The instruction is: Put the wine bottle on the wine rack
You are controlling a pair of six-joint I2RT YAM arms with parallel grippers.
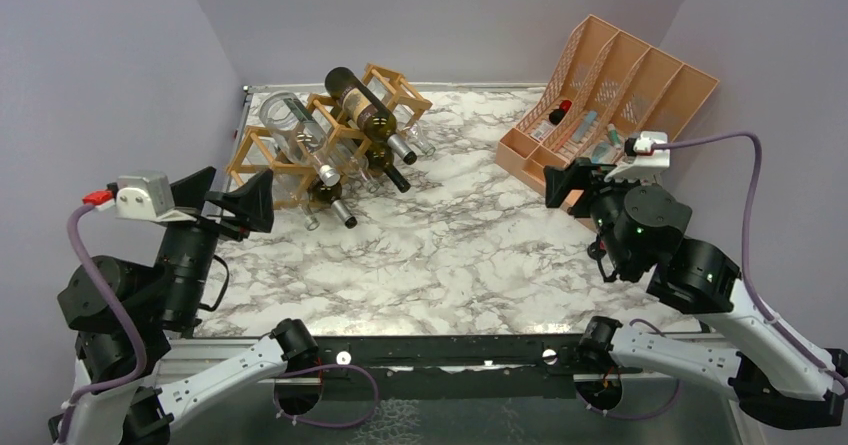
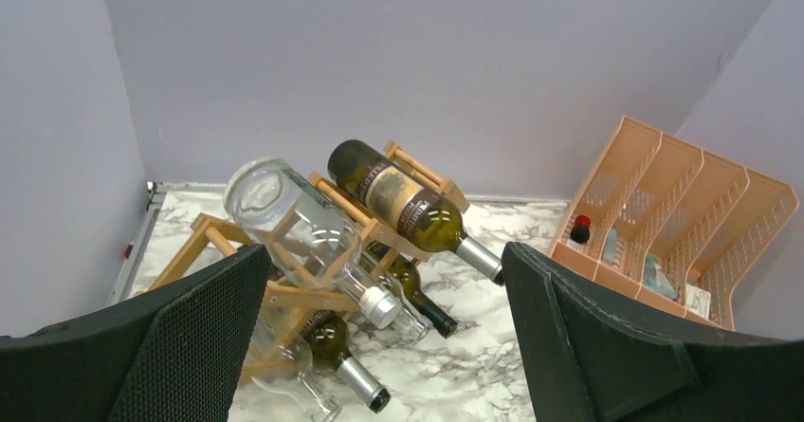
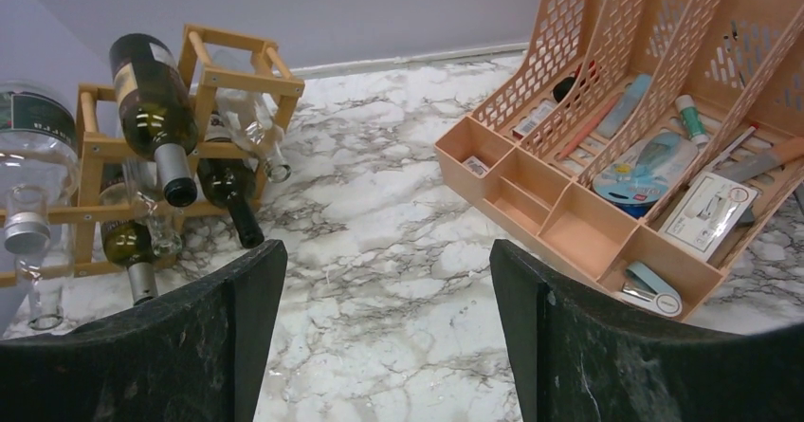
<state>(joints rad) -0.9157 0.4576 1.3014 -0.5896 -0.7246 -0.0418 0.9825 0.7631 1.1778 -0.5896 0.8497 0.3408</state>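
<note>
The wine bottle (image 1: 362, 108), dark green with a label, lies on top of the rack (image 1: 400, 85) at the table's (image 1: 450, 255) far left. Its base points to the back wall and its silver-capped neck slopes down toward the near right. It rests in the groove between 2 upper cells, free of both grippers. Just left of it, a clear bottle (image 1: 293, 128) lies on the rack's top at the same slant, its wide base up and its cap down. More bottles fill the cells underneath, among them 2 dark ones with their necks poking out toward the arms.

The left gripper (image 1: 225, 197) hangs near the rack's near left corner. Its jaws are wide apart with nothing between them, and its wrist view looks straight at the rack through the gap. The right gripper (image 1: 580, 180) hovers over the table's right side, just in front of the peach organizer (image 1: 640, 75). Its fingers are also spread and empty, and it is well apart from the rack. The organizer stands in the far right corner, its slotted compartments holding small office items.
</note>
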